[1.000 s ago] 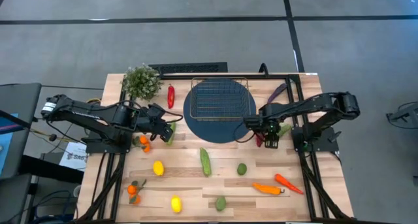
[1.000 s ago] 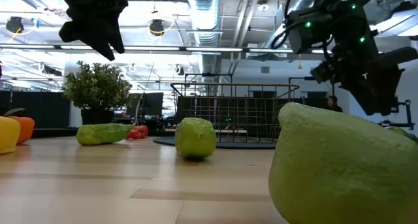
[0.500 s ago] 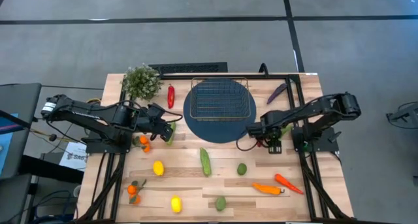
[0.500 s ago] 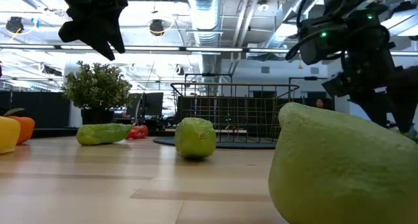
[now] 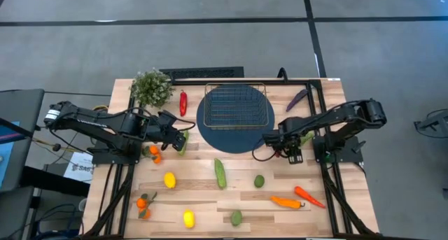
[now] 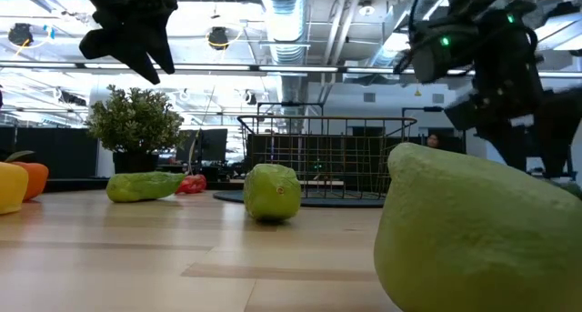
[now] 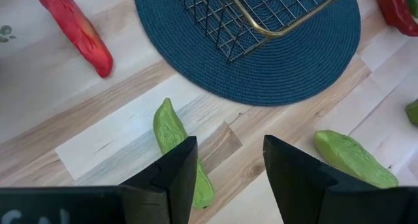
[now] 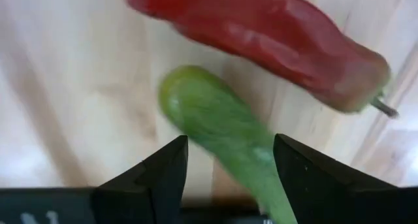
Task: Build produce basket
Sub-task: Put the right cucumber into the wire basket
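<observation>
Now finds the right gripper (image 5: 291, 152) a shade farther out from the round blue mat (image 5: 234, 139) than a second ago, and further over to one side in the low view. Straddles a green cucumber (image 8: 212, 116) lying on the wooden table (image 5: 210, 198), with a red pepper (image 8: 261, 28) just beyond it. Means, most likely, a pick lined up on the cucumber and not yet made. Leaves nothing else altered: same produce scattered over the near half of the table, same spots.

Shows the right pincer spread a bit over halfway, a hair wider than a second ago. Keeps one finger (image 8: 153, 178) on each side of the cucumber, seemingly above it. Holds nothing; cannot tell whether either finger touches the skin.

Parks the left gripper (image 5: 180, 139) by the mat's left edge, unchanged, above another green cucumber (image 7: 173, 132). Stands roughly half open there, with nothing between the fingers.

Puts the basket (image 5: 235, 126) on the mat at the far middle of the table, upright and seemingly bare of produce. Places the task at its very start, by that showing.
</observation>
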Controlling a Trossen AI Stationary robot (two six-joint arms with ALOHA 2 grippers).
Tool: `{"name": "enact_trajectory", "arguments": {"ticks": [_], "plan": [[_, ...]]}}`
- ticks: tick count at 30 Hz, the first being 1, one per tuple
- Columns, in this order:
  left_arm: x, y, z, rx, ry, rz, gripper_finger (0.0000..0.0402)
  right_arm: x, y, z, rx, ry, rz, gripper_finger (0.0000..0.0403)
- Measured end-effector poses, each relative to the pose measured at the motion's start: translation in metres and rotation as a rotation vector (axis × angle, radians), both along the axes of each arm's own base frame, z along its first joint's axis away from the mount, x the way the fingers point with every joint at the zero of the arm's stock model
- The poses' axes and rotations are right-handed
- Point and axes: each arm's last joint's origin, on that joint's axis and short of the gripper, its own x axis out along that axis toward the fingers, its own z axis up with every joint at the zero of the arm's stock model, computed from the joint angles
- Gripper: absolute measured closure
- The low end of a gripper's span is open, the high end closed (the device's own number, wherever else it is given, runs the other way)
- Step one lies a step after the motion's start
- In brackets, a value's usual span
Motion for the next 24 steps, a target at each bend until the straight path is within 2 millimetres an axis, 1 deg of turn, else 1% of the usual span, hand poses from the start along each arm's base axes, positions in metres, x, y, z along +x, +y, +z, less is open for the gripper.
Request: {"name": "enact_trajectory", "arguments": {"ticks": [4,7,13,19,24], "plan": [[0.0,0.0,0.0,0.003,-0.002,0.003,0.0239,0.008,0.001,0.017,0.009,-0.018,0.009,0.0153],[0.0,0.0,0.0,0.005,-0.003,0.004,0.0239,0.01,0.001,0.021,0.013,-0.028,0.018,0.0153],[0.0,0.0,0.0,0.005,-0.006,0.005,0.0239,0.014,0.001,0.015,0.044,-0.012,0.065,0.0152],[0.0,0.0,0.0,0.0,-0.008,0.01,0.0239,0.012,0.001,-0.003,0.061,0.017,0.101,0.0152],[0.001,0.0,0.001,-0.004,-0.014,0.016,0.0239,0.009,0.001,-0.005,0.068,0.02,0.135,0.0152]]}}
